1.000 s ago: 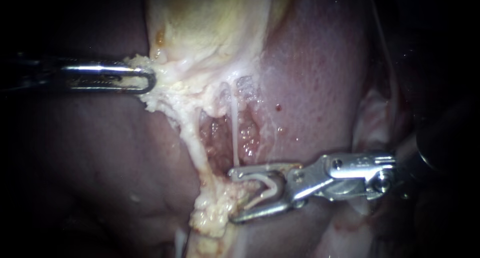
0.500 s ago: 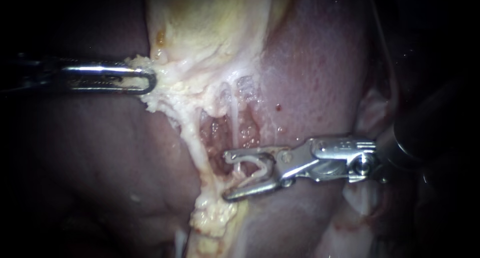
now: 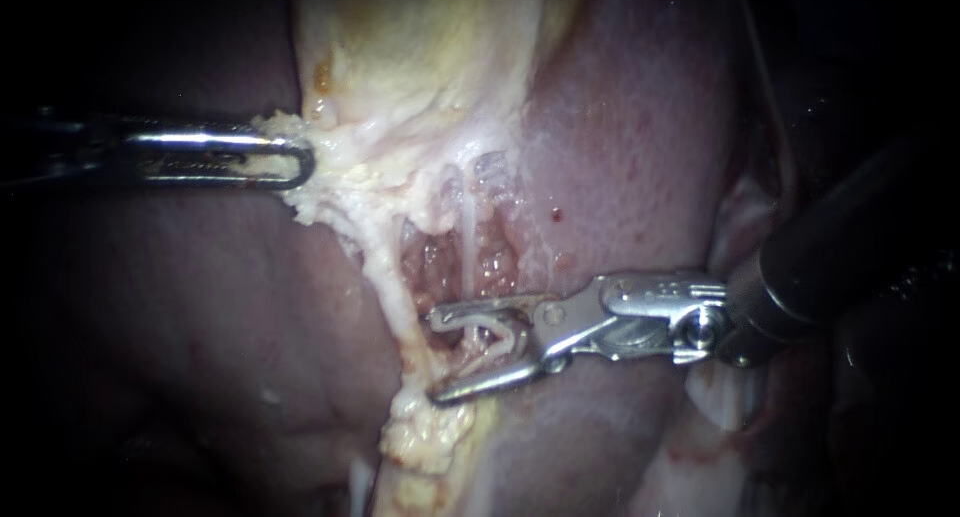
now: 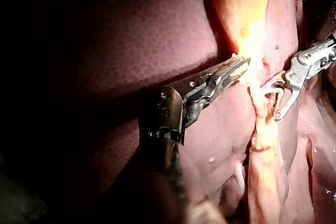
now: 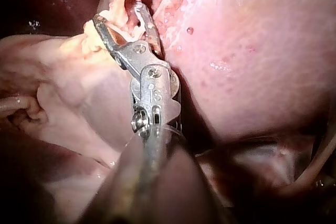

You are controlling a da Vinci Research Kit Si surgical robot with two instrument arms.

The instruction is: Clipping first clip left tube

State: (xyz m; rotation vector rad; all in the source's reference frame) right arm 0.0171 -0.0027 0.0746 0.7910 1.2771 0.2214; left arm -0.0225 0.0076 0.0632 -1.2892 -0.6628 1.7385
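Endoscope: the left instrument [image 3: 295, 162] enters from 9 o'clock. Its claw is closed on the pale edge of the gallbladder [image 3: 420, 57], which hangs from 12 o'clock over the liver [image 3: 620, 157]. The right instrument [image 3: 435, 357] enters from 3 o'clock, its claw open with a white clip [image 3: 500, 337] seated inside. The left tube [image 3: 385, 277] runs from the gallbladder towards 6 o'clock. The claw tips reach it, but whether it lies fully inside the clip is unclear. A thinner right tube [image 3: 468, 222] drops into the open claw.

Left wrist: the left instrument [image 4: 241, 65] clamps the gallbladder [image 4: 247, 3] edge, with the right instrument [image 4: 273, 100] open just beyond it, astride the pale cord.

Right wrist: the right instrument [image 5: 118, 14] is spread, the clip [image 5: 132, 18] and pale tissue between its halves, the liver [image 5: 252, 51] beside it.
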